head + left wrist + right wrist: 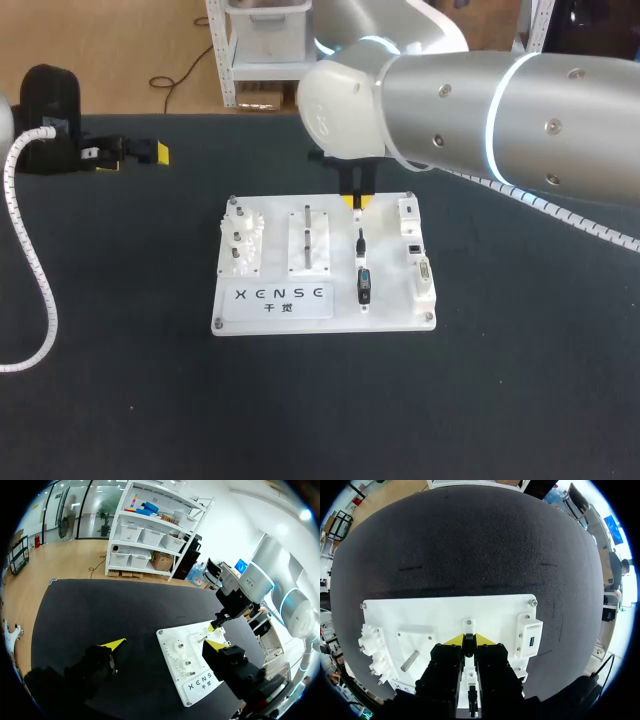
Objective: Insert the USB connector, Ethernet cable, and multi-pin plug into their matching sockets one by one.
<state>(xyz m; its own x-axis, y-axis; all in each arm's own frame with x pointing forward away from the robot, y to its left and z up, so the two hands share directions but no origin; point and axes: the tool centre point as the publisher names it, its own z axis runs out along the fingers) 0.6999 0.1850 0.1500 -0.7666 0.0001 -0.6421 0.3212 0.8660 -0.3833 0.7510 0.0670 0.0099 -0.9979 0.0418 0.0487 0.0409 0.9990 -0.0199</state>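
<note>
Our right pincer point(357, 202) is drawn narrow, tips nearly together, at the 12 o'clock edge of the white board point(275, 300). The USB connector point(364, 283) is between its tips, with the socket block point(418, 250) at the connector's 3 o'clock. Our left pincer point(164, 644) hangs wide over the dark surface point(520, 380), at the board's 10 o'clock.

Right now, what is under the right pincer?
The white board lies under the right pincer, with a black plug lying on it nearby. What sits directly beneath the pincer is covered.
</note>
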